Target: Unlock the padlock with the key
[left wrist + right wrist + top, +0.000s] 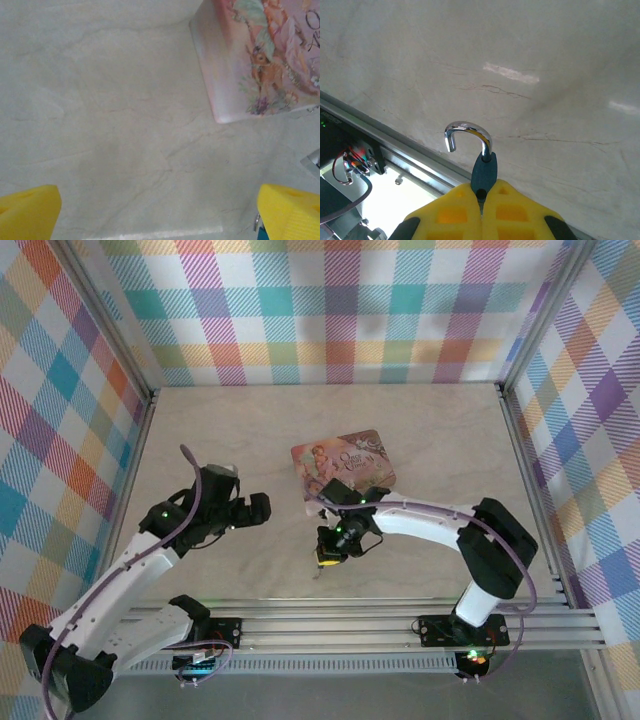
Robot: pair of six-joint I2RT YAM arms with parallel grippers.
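My right gripper (482, 192) is shut on the small blue-green padlock (484, 172), whose body sticks out between the yellow fingertips. Its silver shackle (467, 131) stands open: one leg stays in the body, the other hangs free to the left, and its hole in the body shows empty. From above, the right gripper (326, 562) points down near the table's front edge. My left gripper (262, 508) hovers open to the left of it, its yellow fingers (27, 210) wide apart over bare table (125, 125). The key is out of view.
A pink pictured tin (343, 462) lies flat behind the right gripper, and its corner (260, 60) shows at the upper right of the left wrist view. The aluminium front rail (395, 145) runs just below the padlock. Checked walls enclose the table.
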